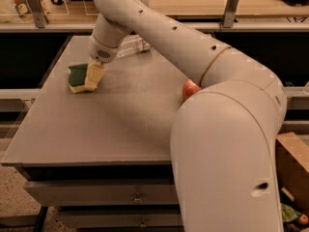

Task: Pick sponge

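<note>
Arm: the big white jointed robot arm (193,52) fills the right half of the camera view. It reaches from the near right across the table to its far left part.

Table: a flat grey-topped work table (120,124) with grey metal drawers (135,195) under its front edge. Everything the task needs sits on this top.

Box: a brown cardboard box (292,166) stands on the floor at the right, off the table and outside the work.

Bottle: a clear plastic bottle (133,44) lies on its side near the far edge, just behind the wrist and well apart from the sponge.

Apple: a round red-orange apple (189,88) rests on the right side of the table, half hidden behind the arm's elbow.

Sponge: the small rectangular sponge (77,76), dark green scouring top over a pale yellow foam base, lies flat on the far left part of the table top. Its underside looks to be touching the surface.

Gripper: the pale gripper (92,80) points down from the wrist and meets the sponge's right end, low over the table. Whether it is open or already clamped on the sponge, I cannot tell.

Done: the reach looks finished, since the gripper is at the sponge and not merely near it.

Left: judging by the sponge lying on the table, no lift has happened yet. A firm hold must be confirmed, then the sponge raised clear of the top.
</note>
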{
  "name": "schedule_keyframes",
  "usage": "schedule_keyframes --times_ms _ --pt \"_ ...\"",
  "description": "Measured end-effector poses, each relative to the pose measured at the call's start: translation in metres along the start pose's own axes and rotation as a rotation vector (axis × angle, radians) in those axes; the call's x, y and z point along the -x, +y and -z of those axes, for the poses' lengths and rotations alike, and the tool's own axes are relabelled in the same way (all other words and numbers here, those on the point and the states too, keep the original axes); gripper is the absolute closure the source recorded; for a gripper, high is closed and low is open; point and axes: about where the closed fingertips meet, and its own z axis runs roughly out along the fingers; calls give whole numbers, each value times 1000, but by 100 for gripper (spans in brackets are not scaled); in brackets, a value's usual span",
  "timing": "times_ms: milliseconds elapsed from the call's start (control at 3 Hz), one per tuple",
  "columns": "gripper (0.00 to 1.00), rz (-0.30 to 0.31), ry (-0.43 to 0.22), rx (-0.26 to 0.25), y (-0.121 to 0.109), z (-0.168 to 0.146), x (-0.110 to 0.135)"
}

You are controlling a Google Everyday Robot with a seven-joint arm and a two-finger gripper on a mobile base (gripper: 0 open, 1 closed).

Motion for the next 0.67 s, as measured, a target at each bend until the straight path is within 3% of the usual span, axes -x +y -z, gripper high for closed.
schedule_keyframes --times_ms 333,667 --pt "87 0 0 0 -1 3 2" --pt "100 0 0 0 -1 3 2"
